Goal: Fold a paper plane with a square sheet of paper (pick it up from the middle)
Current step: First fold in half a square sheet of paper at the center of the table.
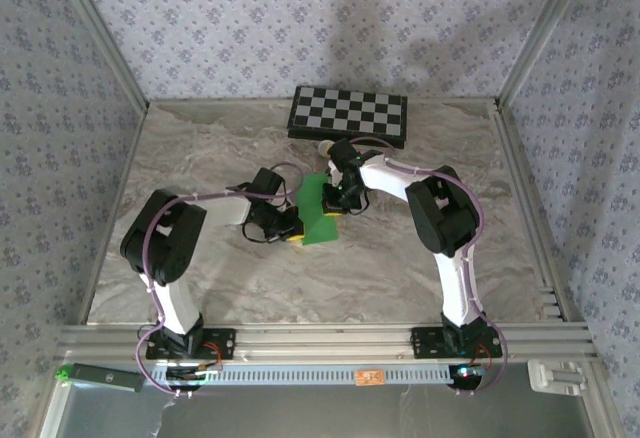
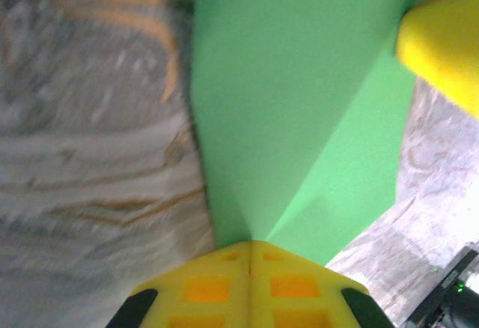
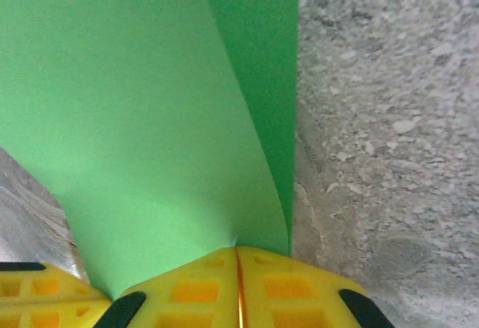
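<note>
1. In the top view my two wrists cover much of the green paper [image 1: 322, 220]. I see only a bright strip between them, so I cannot make out its full outline there.
2. A small pale thing [image 1: 325, 145] lies just at 6 o'clock of the checkered board [image 1: 348, 113], partly behind my right arm. I cannot tell what it is.
3. In both wrist views the far edge of the paper is cut off by the frame.
4. My left gripper [image 1: 290, 228] [image 2: 249, 247] sits at 8 o'clock of the paper. Its jaws are pressed together and pinch the paper, and a crease runs from them toward 1 o'clock. The forearm reaches in from 9 o'clock with the elbow raised.
5. My right gripper [image 1: 343, 201] [image 3: 237, 251] sits at 2 o'clock of the paper, also closed on it. The paper rises curved from the tips, with a second layer at the right.
6. The grippers are near each other. A right finger [image 2: 441, 43] shows at 2 o'clock in the left wrist view, and left fingers [image 3: 30, 290] show at 8 o'clock in the right wrist view.
7. The paper is near the middle of the marble table [image 1: 200, 278]. Bare table top spreads toward 6, 9 and 3 o'clock, while the board is close at 12 o'clock.
</note>
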Controlling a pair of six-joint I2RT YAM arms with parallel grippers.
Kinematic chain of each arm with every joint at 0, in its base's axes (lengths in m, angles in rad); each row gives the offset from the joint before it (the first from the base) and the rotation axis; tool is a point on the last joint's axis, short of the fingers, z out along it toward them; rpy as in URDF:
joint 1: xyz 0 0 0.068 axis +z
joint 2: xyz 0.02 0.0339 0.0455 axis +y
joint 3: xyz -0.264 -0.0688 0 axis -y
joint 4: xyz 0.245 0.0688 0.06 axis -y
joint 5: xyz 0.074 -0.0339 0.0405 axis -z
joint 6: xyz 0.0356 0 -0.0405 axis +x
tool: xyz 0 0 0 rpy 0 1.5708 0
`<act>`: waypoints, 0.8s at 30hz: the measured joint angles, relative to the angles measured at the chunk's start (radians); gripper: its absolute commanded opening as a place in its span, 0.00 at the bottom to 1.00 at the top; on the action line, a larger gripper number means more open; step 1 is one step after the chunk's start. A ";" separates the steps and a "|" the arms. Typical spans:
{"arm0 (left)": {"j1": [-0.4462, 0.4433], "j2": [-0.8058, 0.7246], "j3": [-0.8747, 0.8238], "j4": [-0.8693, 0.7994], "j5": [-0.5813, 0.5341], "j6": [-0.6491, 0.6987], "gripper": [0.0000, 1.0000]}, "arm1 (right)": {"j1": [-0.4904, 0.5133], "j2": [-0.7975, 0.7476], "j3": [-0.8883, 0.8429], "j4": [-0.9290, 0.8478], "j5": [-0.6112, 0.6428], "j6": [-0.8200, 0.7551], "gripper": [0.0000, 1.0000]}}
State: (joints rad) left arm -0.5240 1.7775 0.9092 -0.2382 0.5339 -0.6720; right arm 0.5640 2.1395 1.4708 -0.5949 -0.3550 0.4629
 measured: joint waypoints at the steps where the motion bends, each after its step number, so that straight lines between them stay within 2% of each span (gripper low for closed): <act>1: 0.000 -0.013 -0.013 -0.004 -0.003 0.003 0.04 | 0.000 0.000 0.000 0.000 0.000 0.000 0.09; 7: -0.002 -0.086 -0.044 -0.081 -0.027 0.000 0.05 | -0.001 0.000 0.000 0.000 0.000 0.000 0.09; 12: -0.010 -0.159 -0.043 -0.014 -0.059 -0.039 0.05 | -0.001 0.000 0.000 0.000 0.000 0.000 0.09; 17: -0.031 -0.096 -0.016 0.060 -0.059 -0.067 0.05 | -0.001 0.000 0.000 0.000 0.000 0.000 0.09; 24: -0.065 -0.018 -0.013 0.050 -0.064 -0.061 0.04 | -0.001 0.001 0.000 0.000 0.000 0.000 0.09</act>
State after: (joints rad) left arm -0.5892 1.7599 0.8963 -0.1883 0.4694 -0.7330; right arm 0.5632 2.1403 1.4708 -0.5945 -0.3553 0.4633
